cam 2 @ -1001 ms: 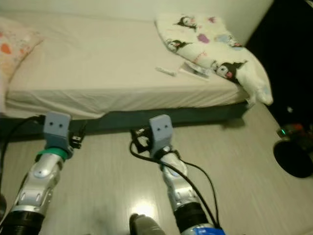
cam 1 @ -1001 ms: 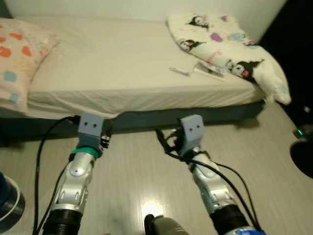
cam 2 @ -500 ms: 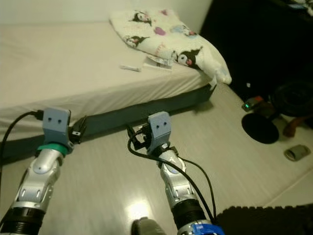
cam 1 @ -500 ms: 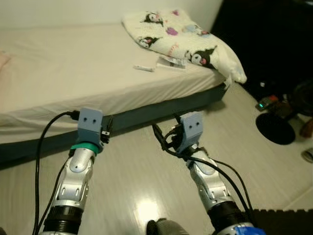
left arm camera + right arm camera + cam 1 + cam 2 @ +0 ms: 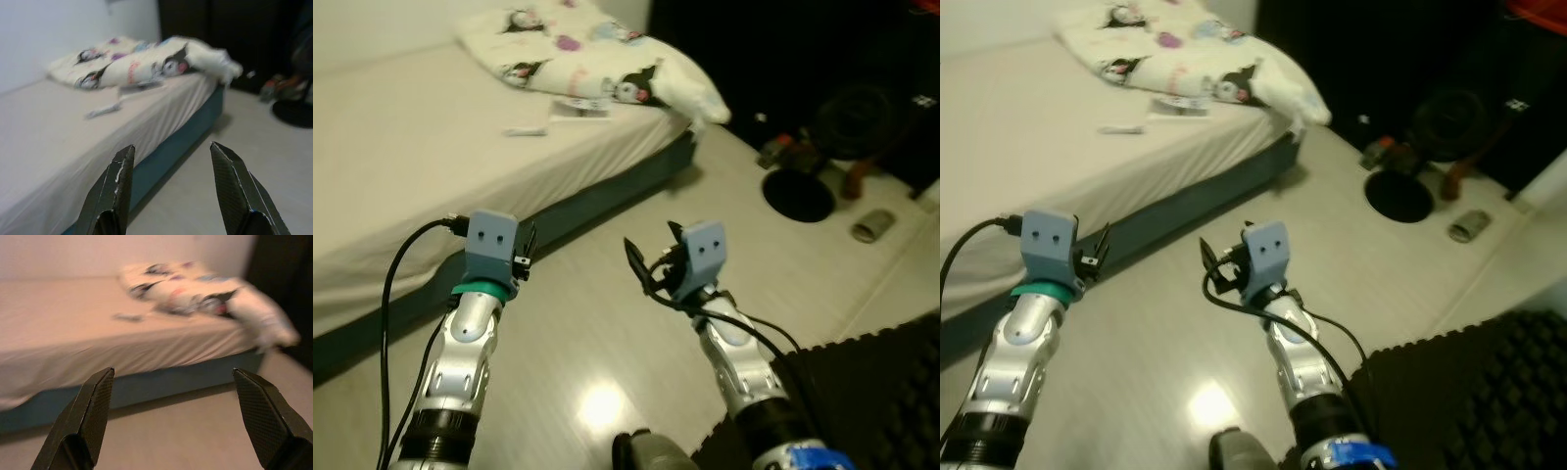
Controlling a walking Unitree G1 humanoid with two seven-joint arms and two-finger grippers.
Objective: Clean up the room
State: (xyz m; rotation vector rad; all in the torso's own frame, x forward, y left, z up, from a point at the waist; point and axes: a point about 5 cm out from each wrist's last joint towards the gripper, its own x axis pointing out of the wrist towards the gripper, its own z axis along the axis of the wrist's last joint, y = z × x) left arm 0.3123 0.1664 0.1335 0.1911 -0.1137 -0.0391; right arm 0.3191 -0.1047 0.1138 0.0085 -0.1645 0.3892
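- The bed (image 5: pixel 401 147) takes up the robot's left side, its pale sheet hanging over a dark teal base, with bare light floor (image 5: pixel 597 323) beside it.
- A printed blanket (image 5: pixel 587 69) with cartoon faces lies bunched at the far end of the bed, one corner drooping over the edge.
- To the right a dark foam mat (image 5: pixel 862 392) covers the near floor, and farther off a round black stand base (image 5: pixel 797 195) sits by dark clutter too dim to name.
- Both arms are held forward over the floor: the left gripper (image 5: pixel 171 188) and right gripper (image 5: pixel 173 418) are each spread wide and empty.
- Small things wait for tidying: a white stick-like item (image 5: pixel 525 129) and a flat packet (image 5: pixel 579 106) on the sheet near the blanket, and a small cylinder (image 5: pixel 867 227) on the floor, well apart from the bed.
- The step looks like scanning and choosing a target; next, walk up to one item and lower an open gripper over it.
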